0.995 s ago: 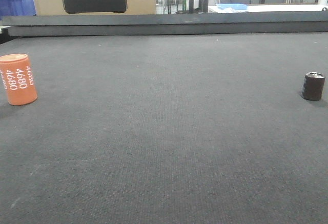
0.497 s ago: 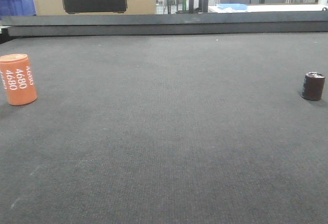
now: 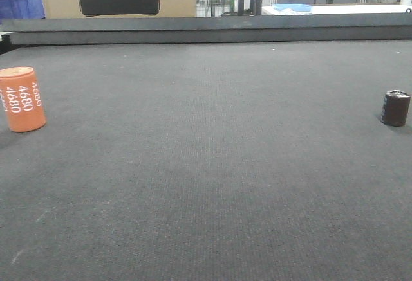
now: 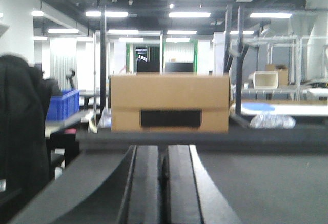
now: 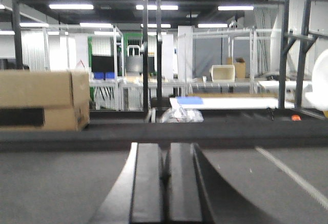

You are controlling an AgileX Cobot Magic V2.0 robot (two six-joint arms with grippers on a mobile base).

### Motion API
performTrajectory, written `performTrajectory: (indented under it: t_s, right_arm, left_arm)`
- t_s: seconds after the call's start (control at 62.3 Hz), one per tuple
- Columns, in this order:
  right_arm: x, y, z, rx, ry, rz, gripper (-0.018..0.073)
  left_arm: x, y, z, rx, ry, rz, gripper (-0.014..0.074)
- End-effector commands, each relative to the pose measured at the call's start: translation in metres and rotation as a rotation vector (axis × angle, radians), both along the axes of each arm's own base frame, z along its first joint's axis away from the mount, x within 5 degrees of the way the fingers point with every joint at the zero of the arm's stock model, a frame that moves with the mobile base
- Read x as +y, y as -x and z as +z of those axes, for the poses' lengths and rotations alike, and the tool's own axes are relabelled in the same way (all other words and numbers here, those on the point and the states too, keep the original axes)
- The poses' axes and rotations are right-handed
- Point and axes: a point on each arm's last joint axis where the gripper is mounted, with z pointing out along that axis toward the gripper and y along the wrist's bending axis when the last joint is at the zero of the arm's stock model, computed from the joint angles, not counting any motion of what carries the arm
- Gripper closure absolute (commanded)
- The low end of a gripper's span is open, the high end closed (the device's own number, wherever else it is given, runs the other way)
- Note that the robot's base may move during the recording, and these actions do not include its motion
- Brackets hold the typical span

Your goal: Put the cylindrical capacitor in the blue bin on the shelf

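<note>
On the dark mat (image 3: 212, 184) the orange cylinder (image 3: 23, 99) printed "4680" stands at the left and the cylindrical capacitor (image 3: 394, 108) stands upright at the far right, but only the front view shows it, so you cannot tell how it lies from either claw. Your left claw (image 4: 163, 157) has its fingers pressed together on nothing, held level and low, pointing straight at the cardboard box (image 4: 169, 103). Your right claw (image 5: 165, 155) is closed empty in the same level pose, with the box ahead to its left.
</note>
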Motion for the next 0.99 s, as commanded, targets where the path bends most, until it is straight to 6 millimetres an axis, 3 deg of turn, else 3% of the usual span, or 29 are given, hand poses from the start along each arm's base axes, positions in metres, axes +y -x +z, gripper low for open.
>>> performTrajectory:
  t_s: [0.0,0.08,0.209,0.321,0.417,0.674,0.834,0.979]
  right_arm:
    - [0.001,0.005,0.031,0.027,-0.002,0.014,0.0475]
    - [0.001,-0.002,0.055,0.032,-0.001,0.015,0.0224]
    - [0.001,-0.024,0.075,0.087,-0.003,0.015,-0.0001]
    - [0.0,-0.046,0.08,0.136,-0.005,0.012,-0.0007]
    - [0.0,-0.06,0.081,0.158,-0.007,0.008,-0.0007]
    - [0.006,-0.104,0.049,0.43,0.002,0.065,-0.0005]
    - [0.013,-0.139,0.007,0.506,0.063,0.081,0.0001]
    - [0.011,-0.156,-0.04,0.482,0.068,0.047,0.0001]
  left_arm:
    - [0.0,0.007,0.033,0.047,-0.005,-0.001,0.0659]
    - [0.0,0.004,0.053,0.124,-0.001,0.0,0.0557]
    - [0.001,-0.009,0.075,0.19,0.003,0.001,0.0316]
    - [0.002,-0.028,0.082,0.244,0.005,0.0,0.0104]
    - [0.002,-0.04,0.083,0.284,0.012,-0.002,-0.0011]
    - [0.001,-0.052,0.08,0.326,0.05,-0.023,-0.0013]
    - [0.001,-0.052,0.08,0.326,0.055,-0.026,-0.0013]
    - [0.001,-0.052,0.08,0.326,0.055,-0.026,-0.0013]
